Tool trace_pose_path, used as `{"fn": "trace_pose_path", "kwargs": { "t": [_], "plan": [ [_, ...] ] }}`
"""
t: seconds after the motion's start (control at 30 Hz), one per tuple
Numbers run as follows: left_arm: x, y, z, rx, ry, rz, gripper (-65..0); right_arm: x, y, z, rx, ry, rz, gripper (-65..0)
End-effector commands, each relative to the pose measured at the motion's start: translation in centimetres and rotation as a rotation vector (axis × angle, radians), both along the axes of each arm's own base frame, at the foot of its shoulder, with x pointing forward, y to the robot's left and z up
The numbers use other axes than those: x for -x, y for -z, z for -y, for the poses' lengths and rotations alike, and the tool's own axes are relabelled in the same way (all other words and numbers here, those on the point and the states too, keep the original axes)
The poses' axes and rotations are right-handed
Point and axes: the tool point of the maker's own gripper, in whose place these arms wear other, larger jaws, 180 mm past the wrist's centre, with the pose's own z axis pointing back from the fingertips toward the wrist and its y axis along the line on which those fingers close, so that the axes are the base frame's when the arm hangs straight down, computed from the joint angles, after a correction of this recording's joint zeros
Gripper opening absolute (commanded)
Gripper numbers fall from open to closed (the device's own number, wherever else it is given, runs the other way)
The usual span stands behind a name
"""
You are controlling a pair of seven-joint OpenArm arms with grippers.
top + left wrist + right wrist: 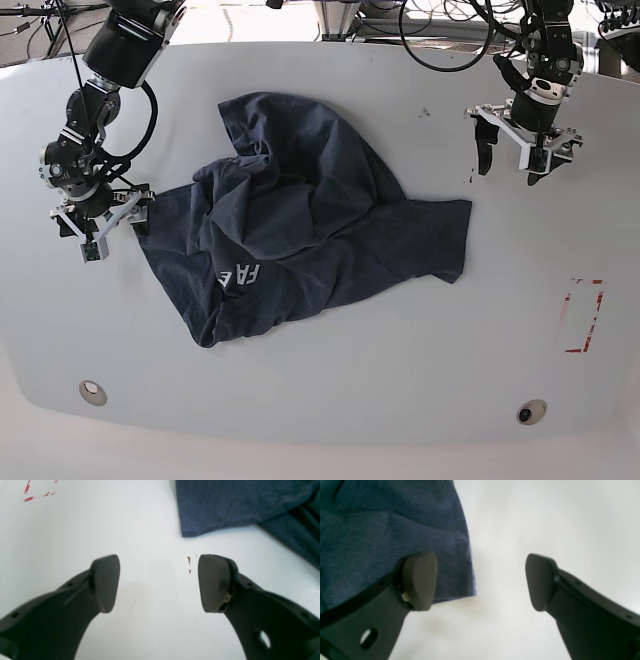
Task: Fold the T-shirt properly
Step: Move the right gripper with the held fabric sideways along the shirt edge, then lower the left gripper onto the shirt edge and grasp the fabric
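Left gripper (158, 583), seen from its wrist camera: pads (105, 582) spread wide, holding nothing, above bare white table (150, 620); small reddish-brown specks (189, 564) lie just beside one pad, and a T-shirt corner (200, 517) lies beyond the tips. Right gripper (480, 582), wrist view: fingers likewise spread and empty, one pad (420, 580) over the hem of the T-shirt (382, 542), the other over table; contact with the cloth cannot be told. Base view: the dark navy T-shirt (320, 220) lies crumpled mid-table, white lettering (243, 273) showing, between the two grippers (526, 152) (100, 222). A red rectangle outline (583, 316) marks the table near one edge.
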Motion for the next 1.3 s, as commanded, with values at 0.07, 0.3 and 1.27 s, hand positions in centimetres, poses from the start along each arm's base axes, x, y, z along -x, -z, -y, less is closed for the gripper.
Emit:
{"fn": "trace_pose_path", "kwargs": {
  "t": [0.07, 0.3, 1.27],
  "plan": [
    [-0.6, -1.3, -0.1, -0.003, 0.005, 0.048, -19.2, -1.2, -0.4, 0.2, -0.034, 0.005, 0.047, -13.2],
    [-0.6, -1.3, -0.1, -0.003, 0.005, 0.048, -19.2, -1.0, 1.7, -0.6, -0.095, 0.012, 0.033, -13.2],
    [-4.1, -2.3, -0.8, 0.002, -0.055, 0.016, -12.2, 0.1, 4.5, -3.4, -0.185, 0.013, 0.017, -65.0]
  ]
}}
